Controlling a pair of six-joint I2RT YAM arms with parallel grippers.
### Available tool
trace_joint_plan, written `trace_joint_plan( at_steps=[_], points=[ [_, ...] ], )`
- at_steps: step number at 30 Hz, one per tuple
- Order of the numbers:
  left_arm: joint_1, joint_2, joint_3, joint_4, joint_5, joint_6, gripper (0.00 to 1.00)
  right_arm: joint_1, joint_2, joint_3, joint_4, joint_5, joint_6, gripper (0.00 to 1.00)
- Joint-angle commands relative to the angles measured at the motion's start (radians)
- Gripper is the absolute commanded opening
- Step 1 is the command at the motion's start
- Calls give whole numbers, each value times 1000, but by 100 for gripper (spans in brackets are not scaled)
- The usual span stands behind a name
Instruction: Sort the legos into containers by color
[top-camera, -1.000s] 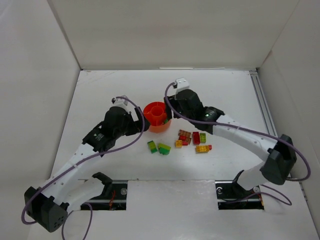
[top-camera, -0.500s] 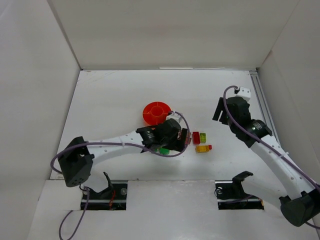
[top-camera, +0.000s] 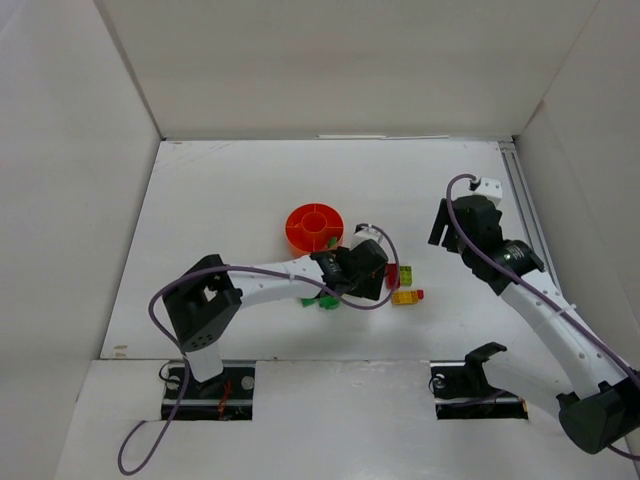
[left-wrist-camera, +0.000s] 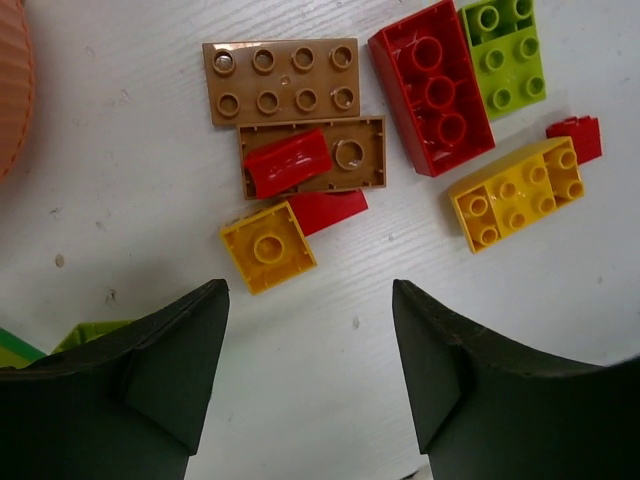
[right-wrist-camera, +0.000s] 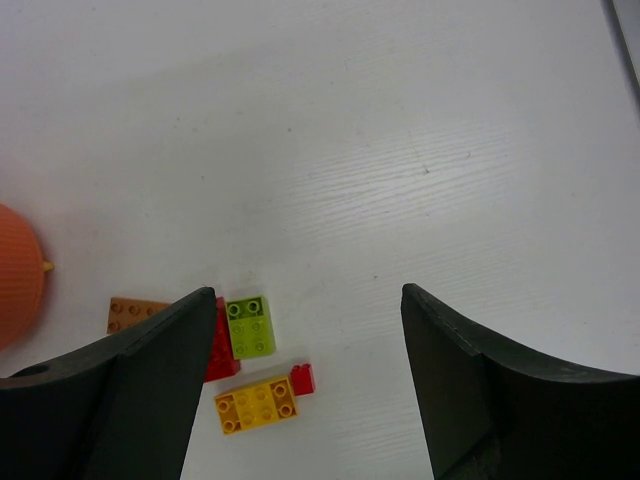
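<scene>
The round orange dish (top-camera: 314, 228) stands mid-table; its rim shows at the left edge of the left wrist view (left-wrist-camera: 10, 90). My left gripper (top-camera: 368, 272) is open and empty, hovering low over the lego cluster. Just ahead of it lie a small yellow brick (left-wrist-camera: 267, 248), two tan plates (left-wrist-camera: 280, 80), one with a red piece (left-wrist-camera: 288, 162) on it, a big red brick (left-wrist-camera: 431, 85), a lime brick (left-wrist-camera: 503, 55) and a yellow brick (left-wrist-camera: 517, 192). My right gripper (top-camera: 438, 228) is open and empty, held high to the right of the bricks.
Green and lime bricks (top-camera: 325, 300) lie partly under my left arm. White walls enclose the table on three sides. A metal rail (top-camera: 525, 210) runs along the right edge. The right wrist view shows the dish (right-wrist-camera: 18, 290) and the lime brick (right-wrist-camera: 249, 325).
A second ago both grippers were at the dish. The left has swung right over the brick cluster; the right has pulled back to the right and stays there.
</scene>
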Motion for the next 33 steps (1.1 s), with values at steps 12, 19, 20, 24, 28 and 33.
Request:
trace_joint_plan(
  at_steps=[12, 19, 20, 24, 28, 33],
  points=[
    [3, 104, 61, -50, -79, -45, 53, -37, -25, -5, 4, 0, -33, 79],
    [26, 92, 5, -13, -56, -67, 40, -37, -25, -5, 4, 0, -33, 79],
    [26, 101, 5, -3, -56, -67, 39, -37, -25, -5, 4, 0, -33, 79],
    [26, 101, 5, -3, -33, -67, 32, -37, -25, -5, 4, 0, -33, 79],
    [26, 68, -16, -3, -33, -67, 25, -37, -25, -5, 4, 0, -33, 79],
    [26, -41, 5, -42, -62, -34, 22, -47, -25, -5, 4, 9, -33, 79]
  ],
)
